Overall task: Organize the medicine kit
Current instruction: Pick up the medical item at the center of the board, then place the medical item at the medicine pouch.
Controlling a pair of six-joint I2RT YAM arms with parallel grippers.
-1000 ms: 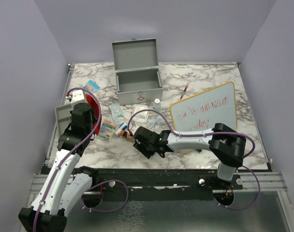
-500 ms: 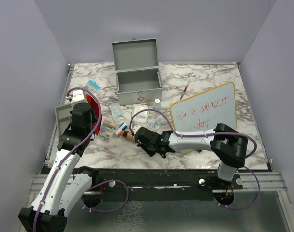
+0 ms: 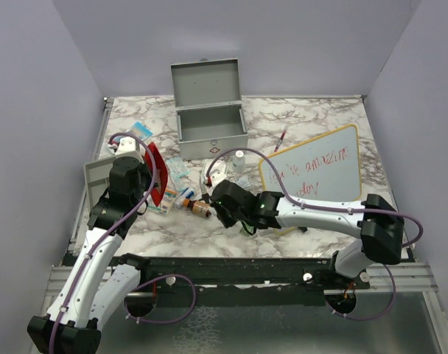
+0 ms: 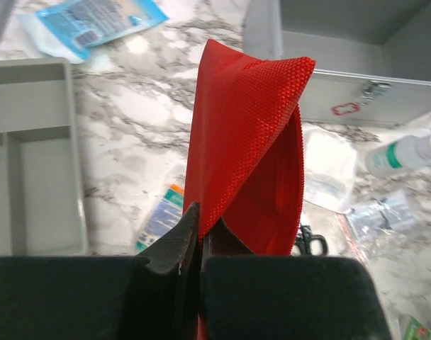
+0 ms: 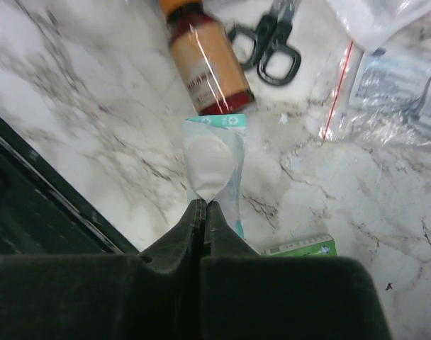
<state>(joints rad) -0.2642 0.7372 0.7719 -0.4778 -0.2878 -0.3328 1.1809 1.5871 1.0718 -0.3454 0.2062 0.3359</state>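
Note:
The medicine kit (image 3: 211, 131) stands open at the back of the table, lid up, and its front with the red emblem (image 4: 346, 110) shows in the left wrist view. My left gripper (image 4: 200, 225) is shut on a red fabric pouch (image 4: 247, 142), held up at the table's left (image 3: 155, 174). My right gripper (image 5: 204, 205) is shut on the edge of a small white and teal sachet (image 5: 212, 156), just off the marble. It hangs beside an amber pill bottle (image 5: 205, 67) lying on its side (image 3: 200, 207).
A shallow grey divided tray (image 4: 31, 184) sits at the left edge. Black scissors (image 5: 272, 42), clear plastic bags (image 5: 396, 85), a green box (image 5: 300, 248), a white bottle (image 4: 403, 152) and a blue packet (image 4: 88, 21) lie loose. A whiteboard (image 3: 312, 173) lies at the right.
My right gripper closed on the sachet and shifted up and right, its arm stretching out lower. My left gripper swung the red pouch a little to the right.

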